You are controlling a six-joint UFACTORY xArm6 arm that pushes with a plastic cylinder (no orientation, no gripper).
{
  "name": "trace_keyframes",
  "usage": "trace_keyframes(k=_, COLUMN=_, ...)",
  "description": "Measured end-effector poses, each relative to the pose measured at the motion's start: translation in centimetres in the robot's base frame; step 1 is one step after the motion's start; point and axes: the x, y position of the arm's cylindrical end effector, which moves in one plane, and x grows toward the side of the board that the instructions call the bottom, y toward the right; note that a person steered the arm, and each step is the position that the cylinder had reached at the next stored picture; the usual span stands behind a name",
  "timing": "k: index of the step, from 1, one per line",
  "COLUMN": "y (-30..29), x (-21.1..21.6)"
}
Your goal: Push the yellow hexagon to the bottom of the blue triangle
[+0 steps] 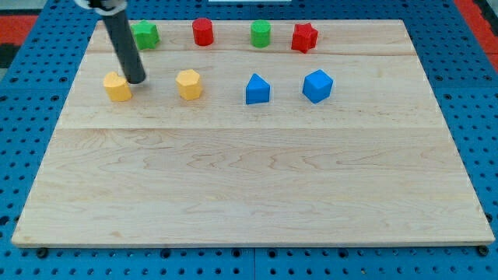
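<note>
The yellow hexagon [189,84] sits in the upper left part of the wooden board [249,187]. The blue triangle [257,89] lies to its right in the same row, a block's width away. My tip [137,79] is left of the hexagon, with a clear gap between them. It stands right against the upper right side of a second yellow block [117,86], whose shape I cannot make out. The rod leans up toward the view's top left.
A blue cube [317,85] lies right of the triangle. Along the board's top edge stand a green star [145,34], a red cylinder [203,32], a green cylinder [261,33] and a red star [304,37]. Blue pegboard surrounds the board.
</note>
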Motion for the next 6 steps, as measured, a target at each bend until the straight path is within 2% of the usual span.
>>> trace_keyframes(k=1, y=9.3, x=0.0)
trace_keyframes(k=2, y=15.9, x=2.3)
trace_keyframes(k=3, y=15.6, x=4.2)
trace_keyframes(k=4, y=11.1, x=8.1)
trace_keyframes(k=5, y=12.5, x=13.1)
trace_keyframes(k=6, y=13.1, x=12.5)
